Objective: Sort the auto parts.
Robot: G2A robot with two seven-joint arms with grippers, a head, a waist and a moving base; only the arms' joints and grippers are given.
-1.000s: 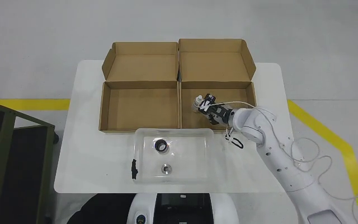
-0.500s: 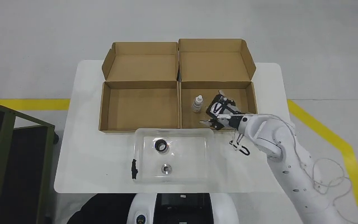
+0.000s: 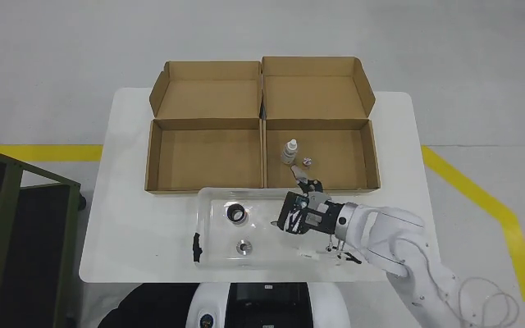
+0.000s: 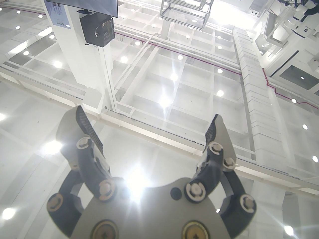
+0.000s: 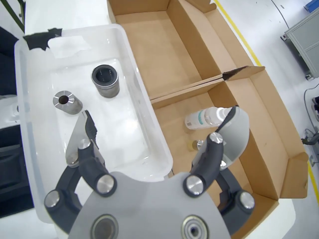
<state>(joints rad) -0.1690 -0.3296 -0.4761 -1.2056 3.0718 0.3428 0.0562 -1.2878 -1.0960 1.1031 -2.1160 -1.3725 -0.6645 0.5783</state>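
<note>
Left hand (image 4: 147,114): turned up toward the ceiling, fingers released and wide apart, nothing between them.
Counter (image 3: 131,238): white; it carries two cardboard boxes and a clear bin.
Black tape (image 3: 196,247): stuck on the bin's left rim.
Left box (image 3: 205,160): open, flap folded back, behind the bin.
Clear bin (image 3: 267,221): at the counter's near edge, touching both boxes' front walls.
Dark sleeve (image 3: 236,214): upright in the bin's left half, bore facing up.
Slotted collet (image 3: 244,245): upright, just beside the sleeve on the near side, apart from it.
Small bottle (image 3: 289,151): in the right box, close to the wall shared with the left box.
Small fitting (image 3: 308,161): just beside the bottle.
Right box (image 3: 344,156): open, flap back.
Right hand (image 5: 160,114): over the bin's right half, fingers released, empty.
</note>
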